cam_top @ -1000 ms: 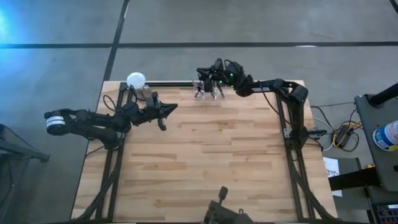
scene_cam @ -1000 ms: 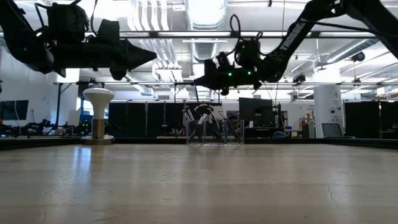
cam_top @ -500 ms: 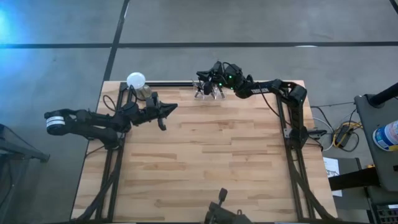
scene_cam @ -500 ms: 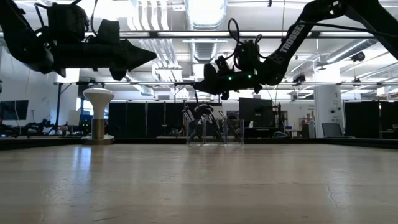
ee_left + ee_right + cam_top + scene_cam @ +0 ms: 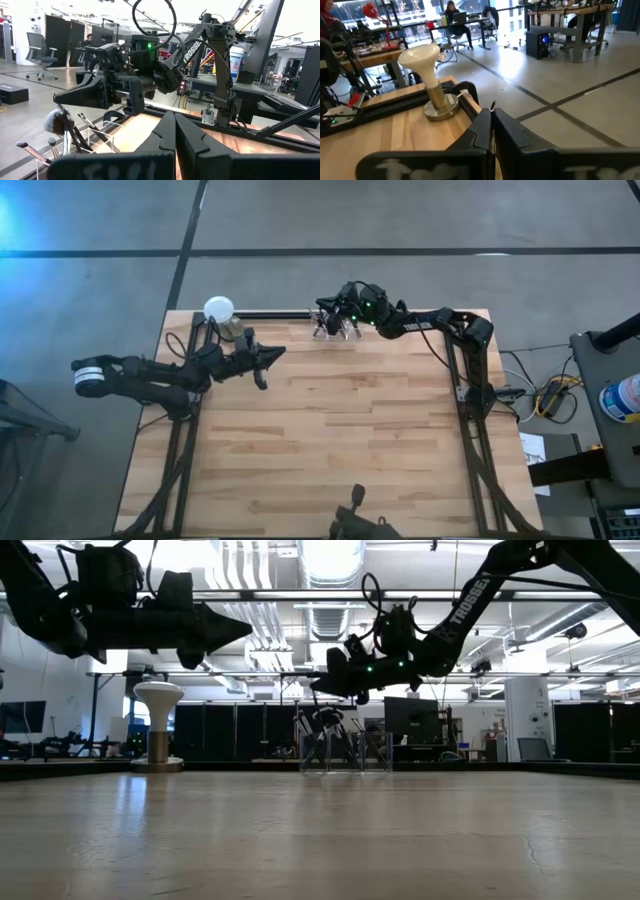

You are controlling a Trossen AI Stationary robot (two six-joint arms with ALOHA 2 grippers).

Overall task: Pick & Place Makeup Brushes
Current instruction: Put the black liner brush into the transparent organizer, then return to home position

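- Hovering above the far edge of the wooden table (image 5: pixel 330 430), the right gripper (image 5: pixel 322 304) hangs over the makeup brushes (image 5: pixel 333 328), its fingers pressed together around a thin dark stick that pokes up between the tips in the right wrist view, one slim brush by the look of it.
- Standing bunched in a clear holder (image 5: pixel 330 752) at the middle of the table's far edge, the makeup brushes splay outward; one has a fluffy head (image 5: pixel 54 120), the others show small tips.
- From table height the right gripper (image 5: pixel 318 670) sits just above the bunch, clear of the holder's rim.
- Over the left part of the table, the left gripper (image 5: pixel 278 352) floats well above the wood, fingers together and holding nothing, pointing toward the middle.
- Near the far left corner stands a white ball-topped stand (image 5: pixel 219 309) on a round metal base, well apart from the brushes.
- Beyond the table, a person sits at a desk (image 5: pixel 454 20).
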